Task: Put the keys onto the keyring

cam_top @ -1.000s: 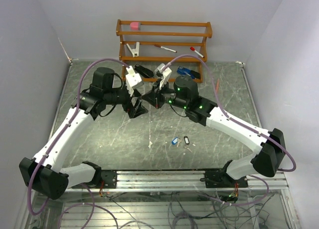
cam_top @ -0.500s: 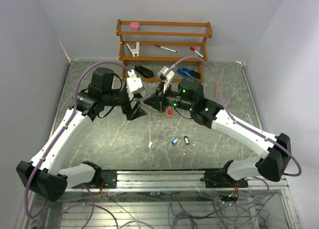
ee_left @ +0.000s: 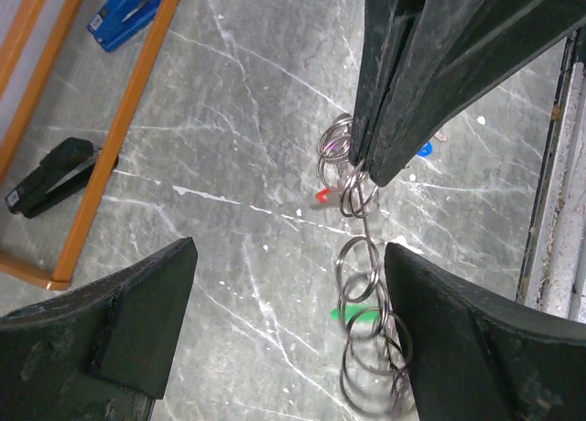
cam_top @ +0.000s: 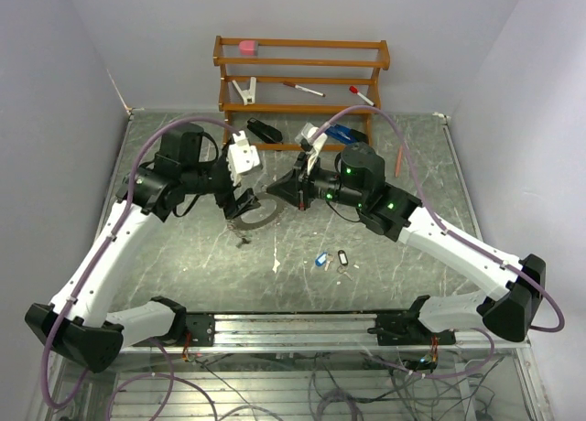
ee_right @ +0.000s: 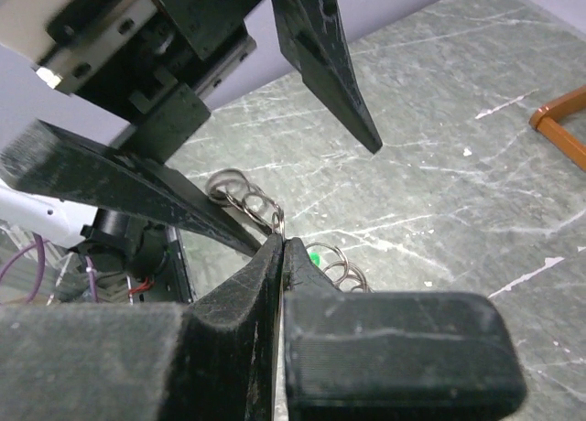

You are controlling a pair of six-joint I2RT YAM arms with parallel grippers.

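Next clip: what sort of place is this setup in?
Probably a lab robot test cell: plain white walls box in a grey marbled table, a wooden rack of small props stands at the back, and loose cables hang below the mounting rail.

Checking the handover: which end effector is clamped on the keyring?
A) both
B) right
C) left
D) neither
B: the right end effector is shut on the keyring, while the fingers of the left end effector stand wide apart.
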